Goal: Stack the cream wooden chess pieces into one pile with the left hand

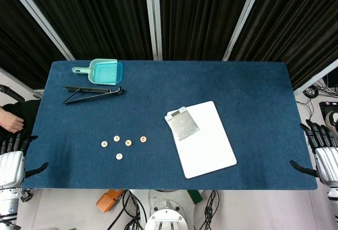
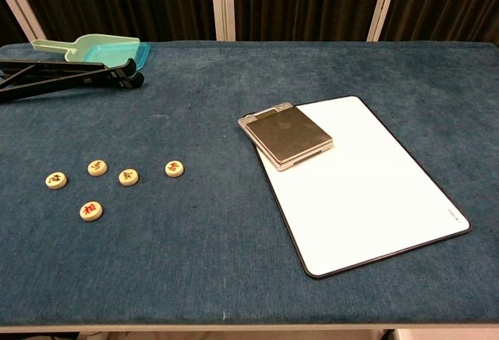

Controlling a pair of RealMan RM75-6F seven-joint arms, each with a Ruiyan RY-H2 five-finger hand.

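We count 5 cream chess pieces point(image 2: 91, 210), round discs with red or dark characters, lying separate and unstacked on the blue counter point(image 1: 253, 98). Left hand point(image 1: 11, 161) and right hand point(image 1: 323, 156) hover at opposite counter edges, fingers apart, holding nothing.

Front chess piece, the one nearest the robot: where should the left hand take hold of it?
Probably by its round rim, from above. The front chess piece lies flat and alone, its edge free all round, so the left hand can pinch opposite sides.
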